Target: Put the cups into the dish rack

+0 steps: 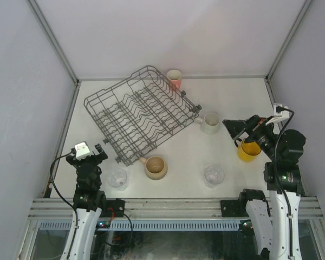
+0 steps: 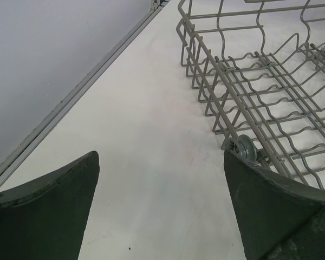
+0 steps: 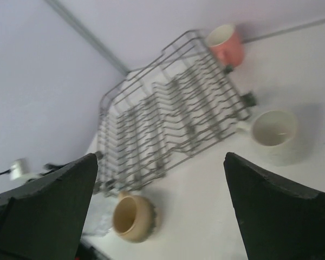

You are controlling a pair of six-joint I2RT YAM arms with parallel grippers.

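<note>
The dark-grey wire dish rack (image 1: 141, 111) lies slantwise at the back left, with no cup in it. A pink tumbler (image 1: 174, 79) stands behind it and a white mug (image 1: 210, 123) to its right. A tan mug (image 1: 155, 167) sits in front of the rack. A yellow mug (image 1: 248, 150) is partly hidden under my right arm. Two clear glass tumblers (image 1: 118, 178) (image 1: 214, 175) stand near the front edge. My left gripper (image 1: 88, 154) is open and empty by the rack's near corner (image 2: 244, 147). My right gripper (image 1: 231, 130) is open and empty, raised just right of the white mug (image 3: 274, 132).
White walls with metal corner posts enclose the table on three sides. The right wrist view shows the rack (image 3: 173, 108), the pink tumbler (image 3: 226, 44) and the tan mug (image 3: 132, 216). Bare tabletop (image 2: 151, 135) lies left of the rack.
</note>
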